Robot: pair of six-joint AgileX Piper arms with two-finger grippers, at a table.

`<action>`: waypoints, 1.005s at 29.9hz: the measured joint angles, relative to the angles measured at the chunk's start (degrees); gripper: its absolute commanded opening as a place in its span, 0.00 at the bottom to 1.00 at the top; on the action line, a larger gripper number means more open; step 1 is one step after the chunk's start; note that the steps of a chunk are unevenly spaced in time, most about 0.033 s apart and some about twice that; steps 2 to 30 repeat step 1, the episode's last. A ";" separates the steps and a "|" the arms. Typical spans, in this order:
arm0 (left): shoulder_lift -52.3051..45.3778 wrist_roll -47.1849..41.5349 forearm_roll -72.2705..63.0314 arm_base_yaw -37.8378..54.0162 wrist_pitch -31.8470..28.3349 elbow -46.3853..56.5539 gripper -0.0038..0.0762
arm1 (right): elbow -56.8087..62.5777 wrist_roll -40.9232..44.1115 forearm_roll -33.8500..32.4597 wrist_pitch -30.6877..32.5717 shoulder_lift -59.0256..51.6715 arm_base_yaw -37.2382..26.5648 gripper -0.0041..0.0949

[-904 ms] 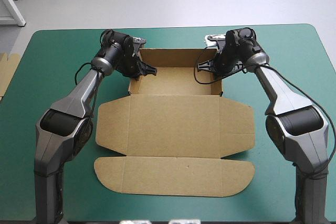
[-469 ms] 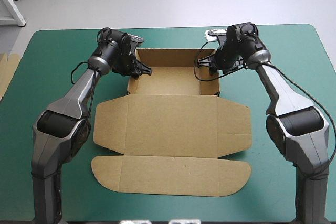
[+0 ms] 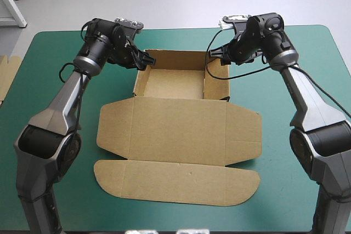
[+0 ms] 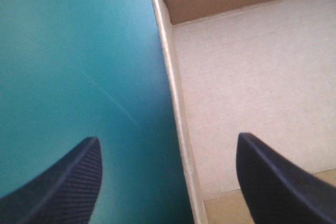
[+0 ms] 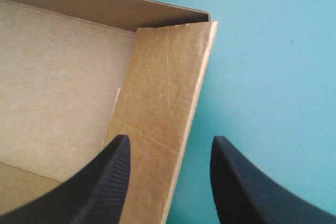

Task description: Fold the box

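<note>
A: Quick one: left gripper point(image 4: 167, 138), fingers wide apart, straddling the left wall point(image 4: 169, 77). One finger is over the table, the other over the tray floor point(image 4: 252, 66). It holds nothing.

B: And the other?

A: Same for the right gripper point(image 5: 170, 138): spread, right wall point(image 5: 163, 87) between the fingers, no grip on it.

B: What changed?

A: Both have let go and backed off toward the far corners. Just before, they sat lower, tight against those walls.

B: Where's the box?

A: The box point(image 3: 175, 130) is mid-table, tray end toward the far edge, lid point(image 3: 175, 182) flat toward the near edge.

B: Meaning?

A: Both side walls stand unaided, so I'd call the tuck done. The right wall may lean inward slightly, hard to tell from the wrist view. If it sags, it needs another press.
</note>
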 measured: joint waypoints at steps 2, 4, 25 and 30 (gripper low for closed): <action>-1.01 0.00 0.01 0.00 0.00 0.00 0.69 | 0.12 0.00 0.00 0.00 -0.63 0.06 0.45; -1.01 0.00 0.01 0.00 0.00 0.00 0.69 | 0.12 0.00 0.00 0.00 -0.63 0.06 0.45; -1.01 0.00 0.01 0.00 0.00 0.00 0.69 | 0.12 0.00 0.00 0.00 -0.63 0.06 0.45; -1.01 0.00 0.01 0.00 0.00 0.00 0.69 | 0.12 0.00 0.00 0.00 -0.63 0.06 0.45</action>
